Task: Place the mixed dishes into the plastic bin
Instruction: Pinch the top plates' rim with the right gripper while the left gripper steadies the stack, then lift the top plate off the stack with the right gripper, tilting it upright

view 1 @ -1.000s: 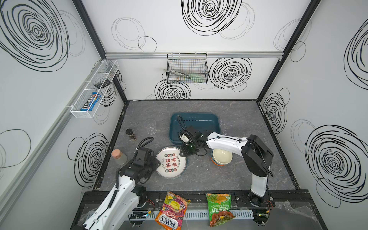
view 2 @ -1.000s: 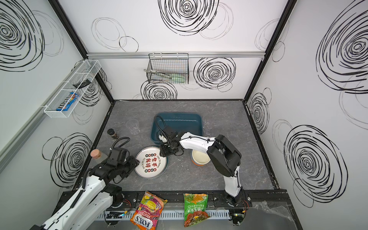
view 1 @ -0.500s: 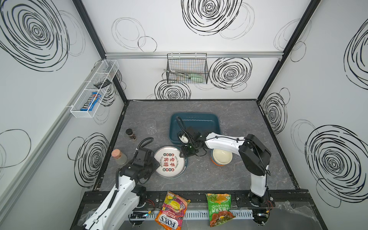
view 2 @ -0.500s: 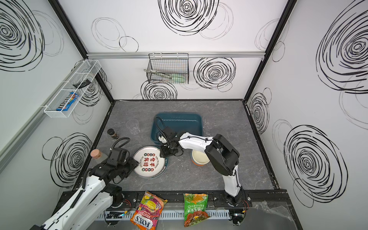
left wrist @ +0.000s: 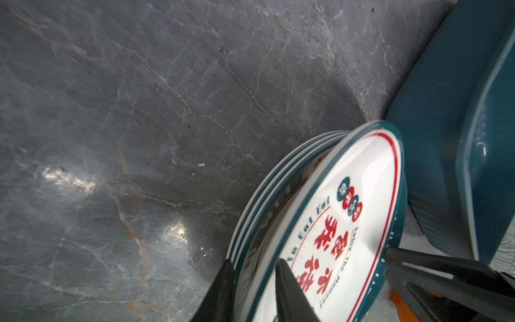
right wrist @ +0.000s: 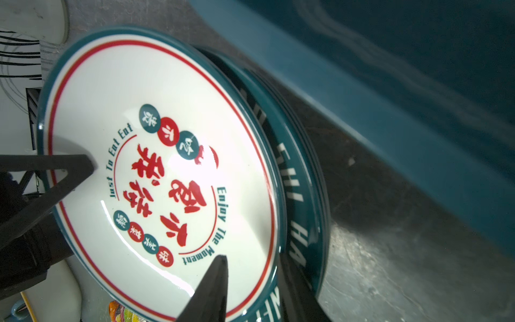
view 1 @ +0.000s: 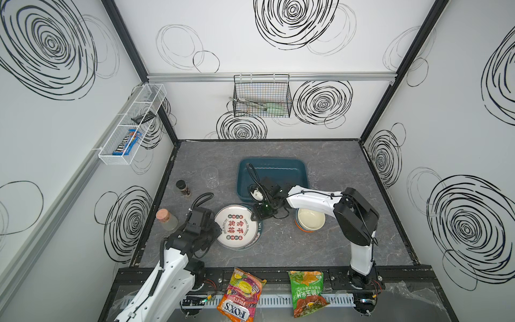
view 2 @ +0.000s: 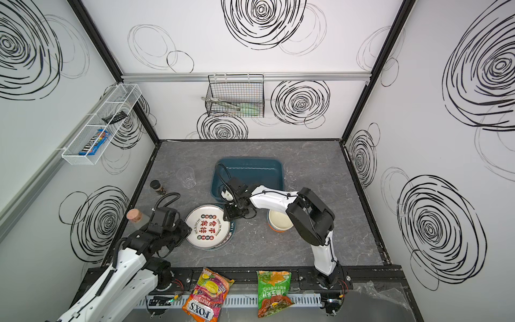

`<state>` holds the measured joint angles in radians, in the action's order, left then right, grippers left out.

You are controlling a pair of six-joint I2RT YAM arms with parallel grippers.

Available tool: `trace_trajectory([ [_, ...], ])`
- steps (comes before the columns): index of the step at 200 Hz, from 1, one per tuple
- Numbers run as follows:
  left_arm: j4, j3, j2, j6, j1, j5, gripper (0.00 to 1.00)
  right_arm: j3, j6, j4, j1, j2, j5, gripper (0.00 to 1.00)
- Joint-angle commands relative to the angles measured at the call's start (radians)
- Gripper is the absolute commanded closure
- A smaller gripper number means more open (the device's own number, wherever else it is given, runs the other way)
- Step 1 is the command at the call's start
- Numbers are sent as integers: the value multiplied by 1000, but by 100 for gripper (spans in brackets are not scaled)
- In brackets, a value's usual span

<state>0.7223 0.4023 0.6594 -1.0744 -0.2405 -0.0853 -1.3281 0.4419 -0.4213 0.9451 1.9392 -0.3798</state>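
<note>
Grey marbled tabletop [view 1: 334, 156] with the dark teal plastic bin [view 1: 281, 172] standing at centre rear, nothing lying on the part of its floor that shows. Just in front of the bin's near left corner lies the stack of plates [view 1: 257, 237], its lowest rim lettered in teal. The top plate [view 1: 237, 226], white with red characters, sits tilted: its edge at the left gripper is raised off the plates beneath, as the left wrist view shows [right wrist: 156, 181]. The nested bowls [view 1: 310, 220], cream inside blue, stand well apart to the right. The right gripper [view 1: 257, 214] is at the top plate's bin-side rim, fingers apart, one over the white face and the other over the lettered rim below. The left gripper [view 1: 218, 228] meets the opposite rim; one finger [left wrist: 287, 284] lies over the plate's face and the other [left wrist: 223, 287] outside the stacked rims, so the rim lies between them, but whether they pinch it cannot be told. A clear cup [view 1: 211, 177] stands left of the bin.
</note>
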Motion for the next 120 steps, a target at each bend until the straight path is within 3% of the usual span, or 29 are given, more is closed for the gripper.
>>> trace_trajectory([
  [1,23,28,-7,-8,-5,12,75,-6,-8,1,1,17,-2,65],
  [74,28,70,-32,10,-2,27,100,0,-5,3,2,-29,11,61],
  [120,12,107,-88,9,-3,9,100,7,-2,-5,-6,-104,24,60],
])
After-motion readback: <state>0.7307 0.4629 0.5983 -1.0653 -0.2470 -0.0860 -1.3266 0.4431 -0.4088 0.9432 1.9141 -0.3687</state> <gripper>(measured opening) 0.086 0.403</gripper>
